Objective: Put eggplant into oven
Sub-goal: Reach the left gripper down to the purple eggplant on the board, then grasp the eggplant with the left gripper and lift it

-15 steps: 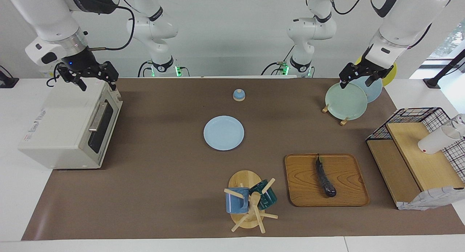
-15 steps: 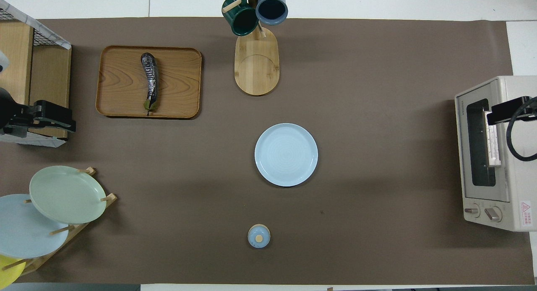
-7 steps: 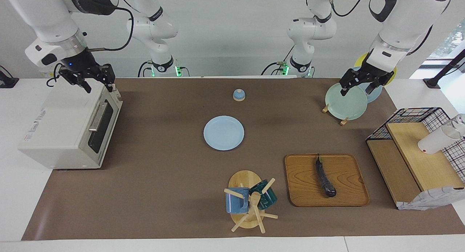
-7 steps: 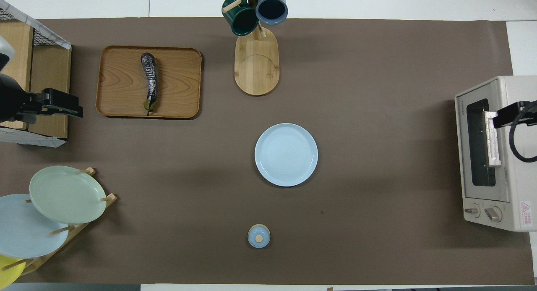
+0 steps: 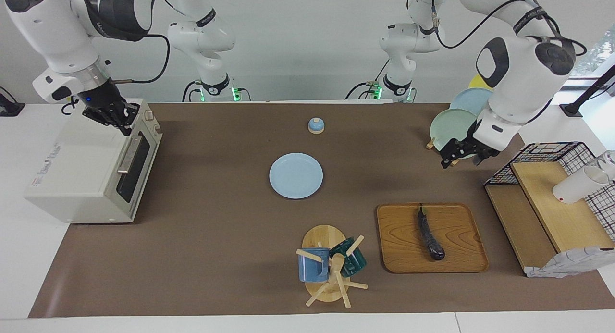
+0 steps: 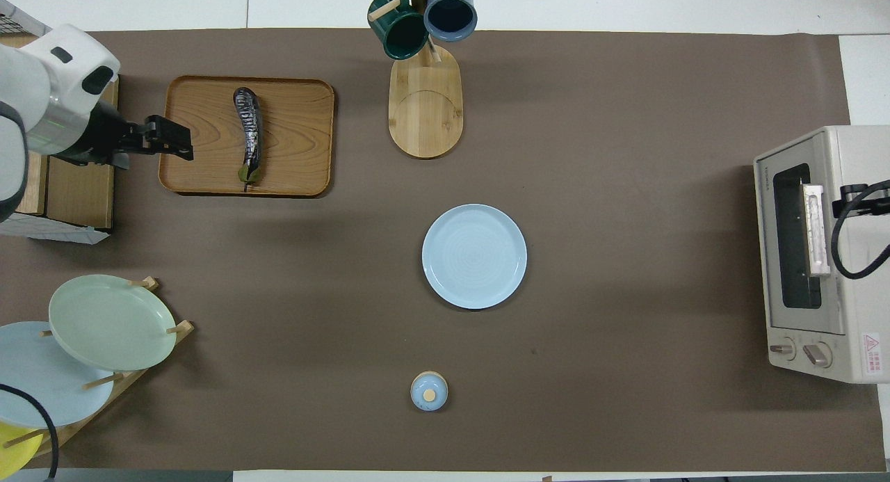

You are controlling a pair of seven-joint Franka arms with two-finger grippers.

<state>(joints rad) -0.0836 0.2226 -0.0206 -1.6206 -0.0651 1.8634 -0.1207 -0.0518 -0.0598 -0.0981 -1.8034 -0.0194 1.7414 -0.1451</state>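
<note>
The eggplant [image 5: 429, 232] lies dark and glossy on a wooden tray [image 5: 461, 256], its stem end toward the robots; it also shows in the overhead view [image 6: 248, 134] on the tray [image 6: 292, 141]. The off-white oven [image 5: 86, 169] stands at the right arm's end of the table with its door shut, and also shows in the overhead view [image 6: 813, 259]. My left gripper [image 5: 460, 161] is open and empty in the air, near the edge of the tray; from overhead, my left gripper [image 6: 182, 135] covers the tray's edge. My right gripper [image 5: 115, 117] hangs over the oven's top.
A light blue plate [image 5: 296, 175] lies mid-table. A mug tree [image 5: 331, 270] with two mugs stands beside the tray. A plate rack [image 5: 456, 126], a black wire basket with wooden boards [image 5: 552, 203], a white cup [image 5: 576, 186] and a small blue knob [image 5: 316, 125] are around.
My left gripper has come down toward the tray. My right gripper has turned and drawn back a little over the oven's top.
</note>
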